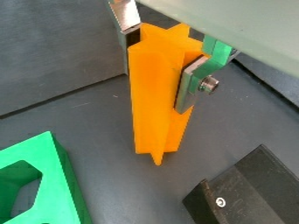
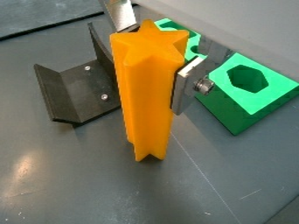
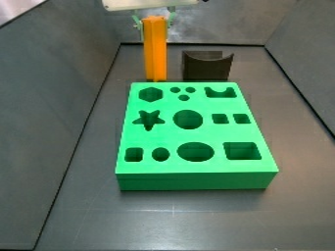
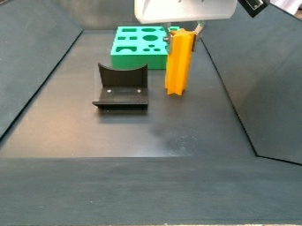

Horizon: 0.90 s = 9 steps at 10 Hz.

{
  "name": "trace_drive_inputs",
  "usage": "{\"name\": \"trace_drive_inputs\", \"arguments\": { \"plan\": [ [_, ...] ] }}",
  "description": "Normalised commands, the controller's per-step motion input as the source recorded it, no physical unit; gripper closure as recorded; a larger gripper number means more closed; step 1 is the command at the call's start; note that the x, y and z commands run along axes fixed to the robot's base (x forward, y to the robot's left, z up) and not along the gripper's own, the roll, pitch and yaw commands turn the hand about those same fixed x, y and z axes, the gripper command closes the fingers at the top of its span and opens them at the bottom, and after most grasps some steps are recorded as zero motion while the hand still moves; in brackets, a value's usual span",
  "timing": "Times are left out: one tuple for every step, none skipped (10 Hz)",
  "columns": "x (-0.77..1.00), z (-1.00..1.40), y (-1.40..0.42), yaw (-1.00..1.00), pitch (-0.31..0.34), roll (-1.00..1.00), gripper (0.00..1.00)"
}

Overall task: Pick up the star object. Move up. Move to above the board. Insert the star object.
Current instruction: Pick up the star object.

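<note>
My gripper is shut on the star object, a tall orange prism held upright near its top. Both wrist views show a silver finger pressed on each side of the star object. In one side view the gripper holds it just behind the green board, beside the board's far edge. Its lower end is at or just above the floor; I cannot tell which. The board's star hole is open. The board also shows in the wrist views.
The dark fixture stands behind the board, right beside the star object; it also shows in a side view and in both wrist views. Sloped dark walls bound the floor.
</note>
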Motion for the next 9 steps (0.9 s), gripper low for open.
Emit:
{"name": "trace_drive_inputs", "arguments": {
  "plan": [
    [0.00,0.00,0.00,0.00,0.000,0.00,1.00],
    [0.00,0.00,0.00,0.00,0.000,0.00,1.00],
    [0.00,0.00,0.00,0.00,0.000,0.00,1.00],
    [0.00,0.00,0.00,0.00,0.000,0.00,1.00],
    [0.00,0.00,0.00,0.00,0.000,0.00,1.00],
    [0.00,0.00,0.00,0.00,0.000,0.00,1.00],
    [0.00,0.00,0.00,0.00,0.000,0.00,1.00],
    [0.00,0.00,0.00,0.00,0.000,0.00,1.00],
    [0.00,0.00,0.00,0.00,0.000,0.00,1.00]
  ]
}}
